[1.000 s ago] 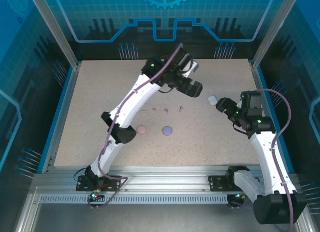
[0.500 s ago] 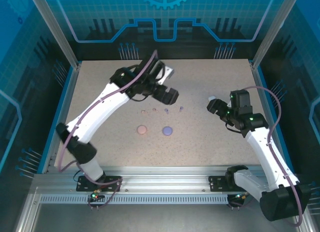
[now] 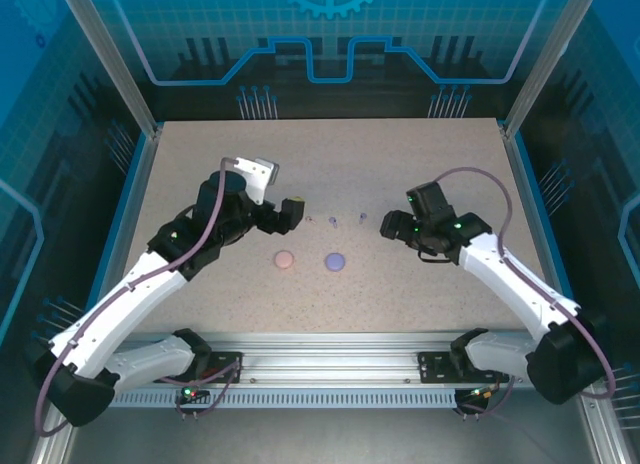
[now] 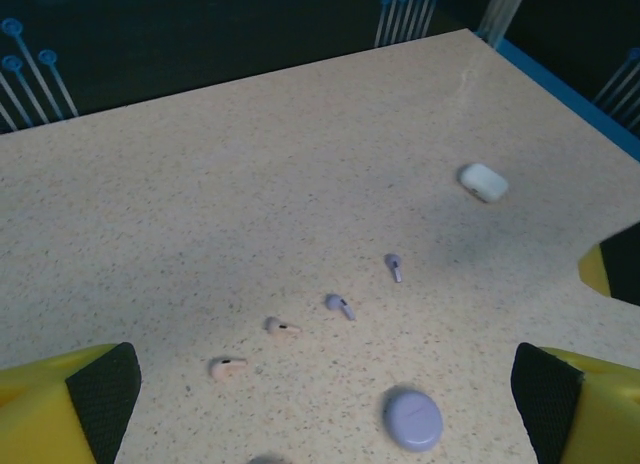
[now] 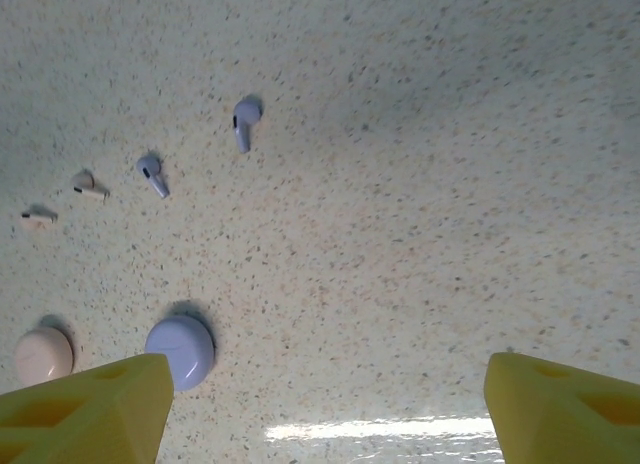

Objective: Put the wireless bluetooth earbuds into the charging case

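- Two pale pink stemmed plastic earbuds [image 4: 228, 366] and two purple stemmed earbuds [image 4: 340, 305] lie loose on the counter in a slanted row. They are near one another but not touching, and none is in a case.
- The round purple plastic charging case [image 4: 412, 417] and the round pale pink charging case [image 5: 44, 354] sit on the near side of the row, apart from the buds. Both appear to be shut.
- A white rounded case [image 4: 483, 181] rests on the counter beyond the row's far end.
- The left jaws stand wide open and empty, yellow fingertips [image 4: 92, 396] flanking the row.
- The right jaws are also open and empty, yellow fingertips [image 5: 560, 409] above the speckled beige counter [image 3: 330, 154] beside the purple buds.
- Risk: the buds are tiny against such broad fingertips, so a closing pinch may squirt one away or nudge its neighbour.
- Risk: both arms face the same short row, so the jaws may collide.
- Risk: a light, shut case may skate when pressed.
- Risk: a bud may be put in a case of the wrong colour.
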{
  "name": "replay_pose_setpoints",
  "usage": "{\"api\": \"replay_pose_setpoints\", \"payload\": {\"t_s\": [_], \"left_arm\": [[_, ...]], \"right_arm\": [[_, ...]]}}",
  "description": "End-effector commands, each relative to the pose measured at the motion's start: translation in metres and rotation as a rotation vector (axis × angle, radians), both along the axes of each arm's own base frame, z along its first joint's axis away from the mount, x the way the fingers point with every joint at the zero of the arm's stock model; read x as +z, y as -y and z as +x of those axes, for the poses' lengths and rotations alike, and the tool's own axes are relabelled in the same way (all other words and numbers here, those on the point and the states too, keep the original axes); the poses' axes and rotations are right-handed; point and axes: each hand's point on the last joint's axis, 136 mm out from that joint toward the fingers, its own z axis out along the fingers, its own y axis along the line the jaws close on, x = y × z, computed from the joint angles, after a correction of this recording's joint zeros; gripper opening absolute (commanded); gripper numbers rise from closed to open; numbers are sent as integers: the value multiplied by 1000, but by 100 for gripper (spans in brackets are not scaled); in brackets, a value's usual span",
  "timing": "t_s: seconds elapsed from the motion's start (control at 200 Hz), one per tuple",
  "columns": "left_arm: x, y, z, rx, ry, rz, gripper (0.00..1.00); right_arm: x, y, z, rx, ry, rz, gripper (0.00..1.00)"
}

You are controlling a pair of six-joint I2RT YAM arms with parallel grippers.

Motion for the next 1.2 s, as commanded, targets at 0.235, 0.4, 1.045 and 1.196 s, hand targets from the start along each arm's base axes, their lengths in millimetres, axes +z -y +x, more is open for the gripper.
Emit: {"api": "replay_pose_setpoints", "payload": {"t_s": [0.235, 0.4, 1.045, 1.196], "left_arm": [[-7, -35, 24, 197, 155, -243, 99], [-16, -43, 26, 207, 111, -257, 99], [-67, -49, 38, 328, -41, -273, 99], [-71, -54, 39, 378, -38, -322, 99]], "right_arm": [[-21, -72, 10, 131, -98, -154, 82], [-45, -104, 13, 191, -171, -224, 82], [-107, -148, 1, 237, -354, -297, 80], [-118, -148, -2, 219, -376, -307, 78]]}}
